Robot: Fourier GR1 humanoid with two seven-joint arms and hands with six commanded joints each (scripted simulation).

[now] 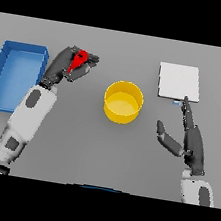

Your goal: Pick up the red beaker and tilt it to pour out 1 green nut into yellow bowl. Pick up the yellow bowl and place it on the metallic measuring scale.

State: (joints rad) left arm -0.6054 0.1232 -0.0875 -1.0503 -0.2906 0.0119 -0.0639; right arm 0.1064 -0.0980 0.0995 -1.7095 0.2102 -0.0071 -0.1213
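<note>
Gripping red beaker [78, 60] tilted diagonally, left hand [63, 67]

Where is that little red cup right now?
In the head view the red cup is on the left side, held in the robot's left hand, between the blue tray and the yellow bowl.

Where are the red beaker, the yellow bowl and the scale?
Red beaker [78, 60], head view, on its red side between the fingers.
Yellow bowl [111, 91], head view, on its left rim.
Scale [179, 81], head view, on its flat top.
</note>
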